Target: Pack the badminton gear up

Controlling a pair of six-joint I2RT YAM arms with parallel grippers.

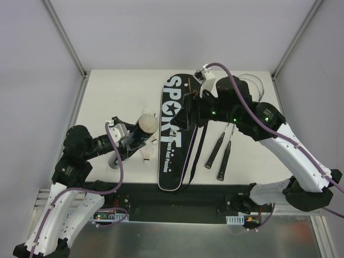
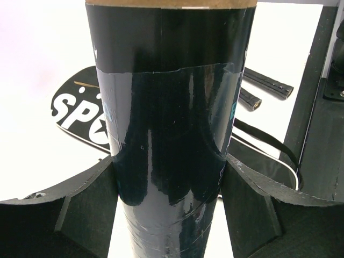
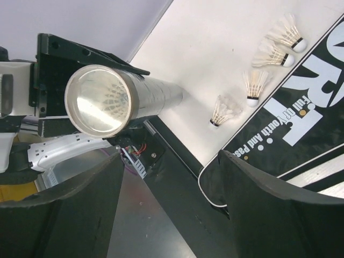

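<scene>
My left gripper (image 1: 131,143) is shut on the long black tube (image 1: 135,138) and holds it tilted above the table, open end up. In the left wrist view the tube (image 2: 172,134) fills the gap between the fingers (image 2: 86,207). The right wrist view looks into the tube's open mouth (image 3: 101,100), where white feathers show. My right gripper (image 1: 180,119) hovers open and empty over the black SPORT bag (image 1: 173,134). Several white shuttlecocks (image 3: 255,83) lie on the table beside the bag (image 3: 301,123). Two rackets (image 1: 220,150) lie right of the bag, their heads partly hidden by my right arm.
The bag's black strap (image 1: 200,145) trails between bag and rackets. The racket handles (image 2: 269,86) show behind the tube. The table's black front rail (image 1: 177,196) runs along the near edge. White walls enclose the table on three sides.
</scene>
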